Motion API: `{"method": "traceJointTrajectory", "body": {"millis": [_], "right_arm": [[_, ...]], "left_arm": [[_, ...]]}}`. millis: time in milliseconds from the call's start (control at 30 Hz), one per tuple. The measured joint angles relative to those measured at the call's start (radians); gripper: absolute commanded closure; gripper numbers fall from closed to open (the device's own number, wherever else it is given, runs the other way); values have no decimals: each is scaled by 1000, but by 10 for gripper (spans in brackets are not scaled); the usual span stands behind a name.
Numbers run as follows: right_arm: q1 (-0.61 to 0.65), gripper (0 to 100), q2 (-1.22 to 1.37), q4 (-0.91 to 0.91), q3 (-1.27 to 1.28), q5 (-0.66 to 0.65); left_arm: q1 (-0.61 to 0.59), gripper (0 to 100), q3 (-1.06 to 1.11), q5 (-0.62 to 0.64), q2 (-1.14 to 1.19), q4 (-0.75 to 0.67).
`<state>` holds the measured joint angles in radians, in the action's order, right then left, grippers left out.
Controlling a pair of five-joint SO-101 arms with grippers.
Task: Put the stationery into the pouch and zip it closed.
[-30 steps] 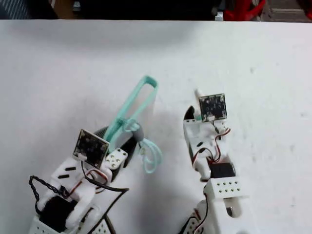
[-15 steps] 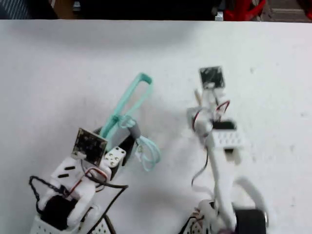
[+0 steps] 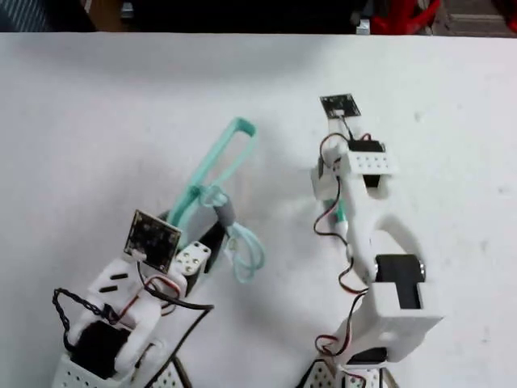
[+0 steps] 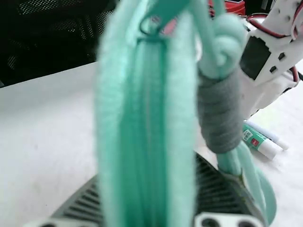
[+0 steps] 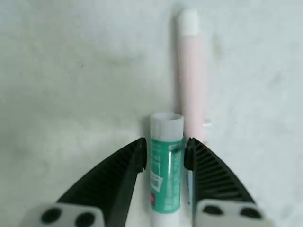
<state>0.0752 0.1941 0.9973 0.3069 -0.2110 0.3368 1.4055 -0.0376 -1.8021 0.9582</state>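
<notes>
The right gripper (image 5: 164, 147) has its black jaws spread just wide enough to straddle the green glue stick with a white cap (image 5: 165, 182). The stick lies flat on the white table (image 3: 97, 105) with a pale pink pen (image 5: 191, 80) just beside it. To the left, the left gripper (image 3: 206, 236) pinches the near end of the mint-green fabric pouch (image 4: 142, 118), held on edge with its mouth open; I judge the task barely begun, with both items to load and the zip to draw shut.
</notes>
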Motion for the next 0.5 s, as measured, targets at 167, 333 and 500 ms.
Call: {"method": "traceJointTrajectory", "body": {"millis": [167, 333, 500], "right_arm": [[3, 865, 41, 0, -11, 0], [46, 886, 78, 0, -12, -54], [78, 965, 101, 0, -25, -68]], "left_arm": [[0, 839, 0, 0, 0, 0], [0, 839, 0, 0, 0, 0], [0, 839, 0, 0, 0, 0]]}}
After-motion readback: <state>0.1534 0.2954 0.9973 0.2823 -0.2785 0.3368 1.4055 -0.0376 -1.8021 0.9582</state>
